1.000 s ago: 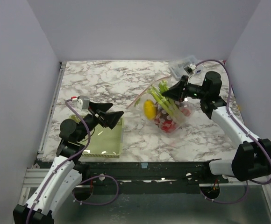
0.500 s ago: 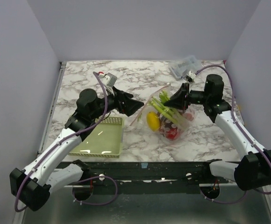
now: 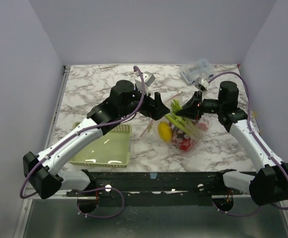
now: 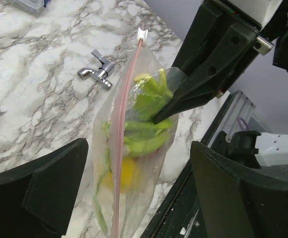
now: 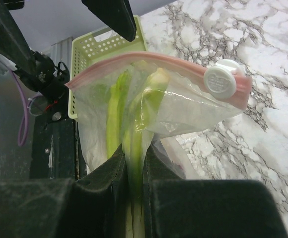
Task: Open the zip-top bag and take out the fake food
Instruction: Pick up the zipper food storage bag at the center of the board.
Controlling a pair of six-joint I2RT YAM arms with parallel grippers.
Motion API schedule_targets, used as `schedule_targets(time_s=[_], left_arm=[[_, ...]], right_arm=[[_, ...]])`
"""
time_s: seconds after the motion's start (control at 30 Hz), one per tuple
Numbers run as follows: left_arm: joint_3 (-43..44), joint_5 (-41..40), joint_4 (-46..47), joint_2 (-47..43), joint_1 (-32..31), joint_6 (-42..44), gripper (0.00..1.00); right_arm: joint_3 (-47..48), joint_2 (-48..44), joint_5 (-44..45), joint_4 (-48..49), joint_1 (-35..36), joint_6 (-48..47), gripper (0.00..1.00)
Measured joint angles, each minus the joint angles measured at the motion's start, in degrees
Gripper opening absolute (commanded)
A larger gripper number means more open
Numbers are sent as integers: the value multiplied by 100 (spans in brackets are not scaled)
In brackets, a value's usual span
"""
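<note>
The zip-top bag (image 3: pixel 192 133) hangs from my right gripper (image 3: pixel 186 110), which is shut on its upper side near the pinkish-red zip strip (image 5: pixel 149 57). The white slider (image 5: pixel 222 81) sits at the strip's end. Through the plastic I see fake food: a yellow piece (image 3: pixel 164 131), red pieces (image 3: pixel 184 144) and a pale green stalk (image 3: pixel 176 119). In the right wrist view the right gripper (image 5: pixel 132 158) pinches plastic with the stalk (image 5: pixel 134 124) behind it. My left gripper (image 3: pixel 156 106) is open and straddles the bag's zip edge (image 4: pixel 121 139) without touching it.
A pale green mesh basket (image 3: pixel 104 146) stands at the near left of the marble table. A small clear box (image 3: pixel 196 71) lies at the far right. A small metal piece (image 4: pixel 98 73) lies on the table beyond the bag. Walls close in three sides.
My left arm has swung from above the basket across to the bag, with its open fingers now on either side of the zip edge. The right gripper has kept its hold and shifted slightly.
</note>
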Motion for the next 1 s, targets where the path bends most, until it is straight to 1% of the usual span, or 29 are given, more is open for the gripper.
schedule_targets(time_s=[0.07, 0.13, 0.17, 0.3, 0.33, 0.5, 0.57, 0.67, 0.7, 0.87, 0.93, 1.0], left_arm=[[192, -192, -162, 164, -114, 101, 73], [393, -358, -337, 341, -197, 192, 63], [474, -413, -396, 407, -225, 219, 56], [839, -638, -673, 734, -284, 345, 41], [925, -710, -748, 817, -293, 372, 38], [1113, -907, -1032, 1021, -354, 487, 32], [1139, -955, -1082, 1069, -372, 516, 23], [1193, -977, -1178, 1130, -398, 577, 2], [1207, -977, -1187, 1141, -398, 590, 0], [1211, -964, -1220, 1154, -409, 656, 0], [1200, -938, -1198, 1147, -409, 688, 0], [1106, -868, -1106, 1084, -409, 730, 0]], right_arm=[[-15, -4, 0, -2, -2, -9, 0], [-17, -7, 0, -2, -4, -11, 0], [-22, -11, 0, -2, -4, -11, 0], [-83, -70, -13, 0, -4, -11, 0], [-92, -81, -22, 0, -4, -11, 0], [-109, -85, -66, 0, -9, -9, 0], [-116, -85, -83, 2, -22, -9, 0], [-140, -85, -85, 2, -37, -9, 0], [-146, -85, -85, 2, -37, -9, 0], [-177, -90, -87, 0, -37, -22, 1], [-179, -92, -101, -7, -37, -81, 7], [-179, -111, -122, -70, -37, -188, 18]])
